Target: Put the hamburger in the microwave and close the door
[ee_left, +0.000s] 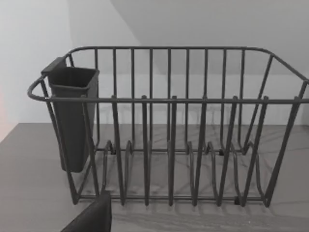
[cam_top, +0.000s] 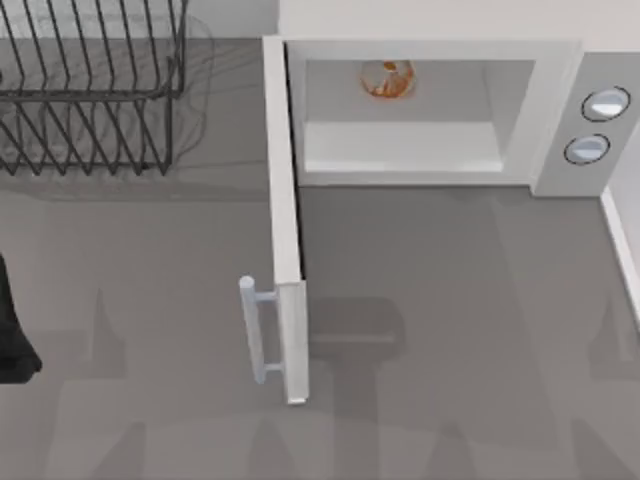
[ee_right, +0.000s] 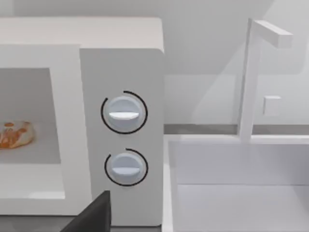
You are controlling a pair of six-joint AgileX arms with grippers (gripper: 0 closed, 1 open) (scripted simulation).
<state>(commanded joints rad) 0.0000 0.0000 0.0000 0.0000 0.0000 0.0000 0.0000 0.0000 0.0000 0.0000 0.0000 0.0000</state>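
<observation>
Hamburger sits at the back of the microwave cavity. Door stands wide open, edge-on, its long axis running out from the hinge toward the front of the worktop; bar handle faces left. Left arm's at the left edge, nearer, so the push is its job. Can't tell either tool's state.

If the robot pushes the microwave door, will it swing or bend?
The door would probably swing stiffly shut on its hinge by the microwave, being a flat panel. Its handle looks rigid. The hamburger inside shouldn't block it.
</observation>
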